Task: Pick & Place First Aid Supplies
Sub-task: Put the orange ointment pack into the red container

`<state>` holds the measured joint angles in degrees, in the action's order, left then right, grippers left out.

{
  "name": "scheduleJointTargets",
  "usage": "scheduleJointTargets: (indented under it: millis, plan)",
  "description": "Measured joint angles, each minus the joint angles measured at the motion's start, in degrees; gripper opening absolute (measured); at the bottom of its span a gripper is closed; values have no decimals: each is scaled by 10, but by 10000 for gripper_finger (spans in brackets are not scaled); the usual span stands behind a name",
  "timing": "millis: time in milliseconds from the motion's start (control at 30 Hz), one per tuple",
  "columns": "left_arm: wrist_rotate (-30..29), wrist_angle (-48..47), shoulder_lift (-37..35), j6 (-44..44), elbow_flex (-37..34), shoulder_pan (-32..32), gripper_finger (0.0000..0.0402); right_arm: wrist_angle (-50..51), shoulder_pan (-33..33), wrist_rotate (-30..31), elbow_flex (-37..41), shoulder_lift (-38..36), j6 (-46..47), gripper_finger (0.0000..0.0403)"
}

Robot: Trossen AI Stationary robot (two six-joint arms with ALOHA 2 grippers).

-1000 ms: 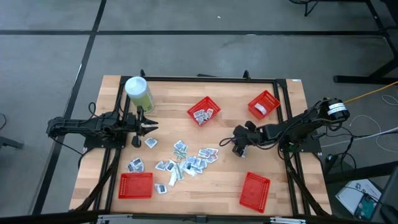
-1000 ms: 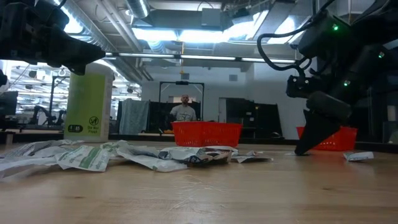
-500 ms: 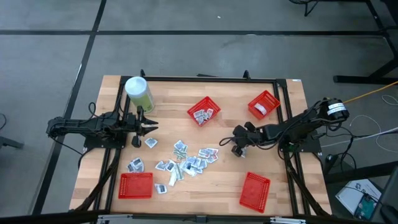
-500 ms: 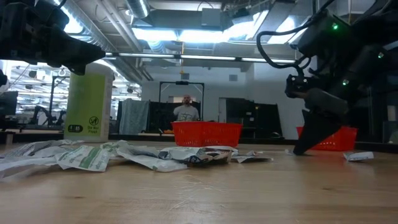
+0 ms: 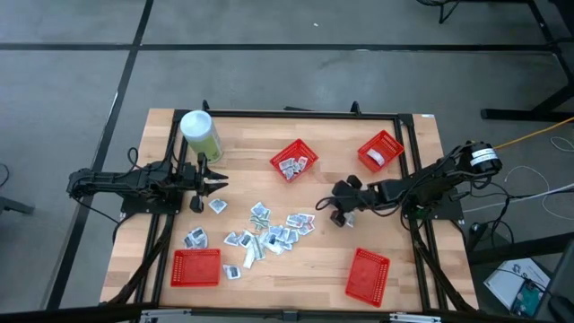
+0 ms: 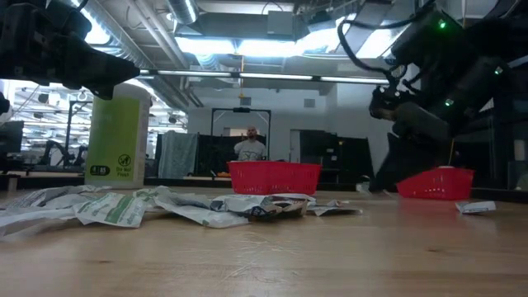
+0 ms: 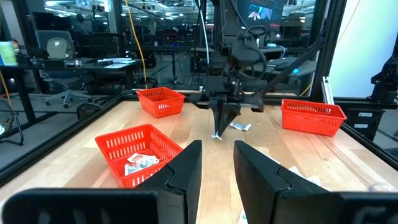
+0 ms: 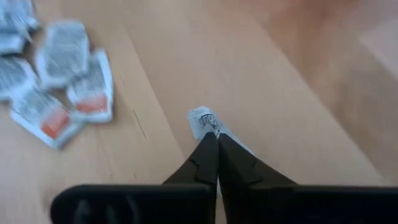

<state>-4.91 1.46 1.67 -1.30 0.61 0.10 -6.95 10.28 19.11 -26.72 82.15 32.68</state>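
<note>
The right claw [image 8: 212, 144] has just snapped together and now pinches a small white packet [image 8: 204, 121] by its edge, lifted slightly off the bench [image 5: 395, 235]. It has shifted a touch toward the loose heap of first aid supplies [image 5: 269, 229] spread over the bench's middle. That suggests the pick is made and carrying comes next. The right arm reaches in low from the bench's right edge, fingers pointing down. The left claw [image 5: 218, 182] waits, spread, near the left edge.
</note>
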Motion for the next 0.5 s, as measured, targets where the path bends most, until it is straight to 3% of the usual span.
scheduleJointTargets:
  millis: [500]
  plan:
    - [0, 0, 0, 0, 0, 0, 88, -153, -3, 21, -1, -1, -36, 9]
